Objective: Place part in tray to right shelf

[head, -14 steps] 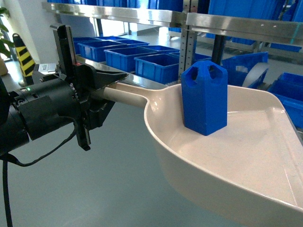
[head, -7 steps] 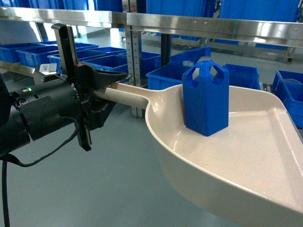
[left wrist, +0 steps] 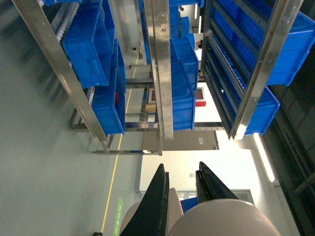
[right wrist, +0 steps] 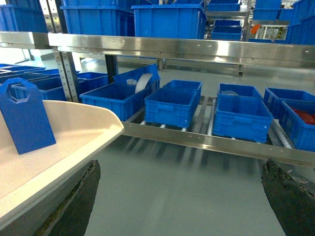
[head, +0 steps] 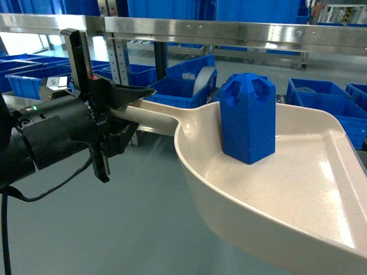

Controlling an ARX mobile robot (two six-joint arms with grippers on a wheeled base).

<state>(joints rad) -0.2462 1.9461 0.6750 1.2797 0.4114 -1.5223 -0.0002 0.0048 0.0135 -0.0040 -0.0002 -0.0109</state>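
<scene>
The cream tray (head: 287, 189) fills the right half of the head view, held level above the floor. My left gripper (head: 127, 112) is shut on its long handle (head: 152, 117). The blue part (head: 248, 117) stands upright at the back of the tray. In the left wrist view the left gripper (left wrist: 181, 165) has the handle (left wrist: 173, 212) pinched between its black fingers (left wrist: 156, 199). The right wrist view shows the tray's mouth (right wrist: 64, 142) and the part (right wrist: 25, 117) on the left. My right gripper (right wrist: 180, 167) is open over the floor, facing the right shelf (right wrist: 211, 141).
Large blue crates (right wrist: 173, 104) sit in a row on the shelf's roller tracks behind the front rail. A higher steel rail (head: 229, 28) crosses above, with more crates (right wrist: 167, 19) on it. Grey floor (right wrist: 177, 191) lies between me and the rack.
The rack and its crates have slid leftward across the head view. The tray, the part and the left gripper keep their places in the view.
</scene>
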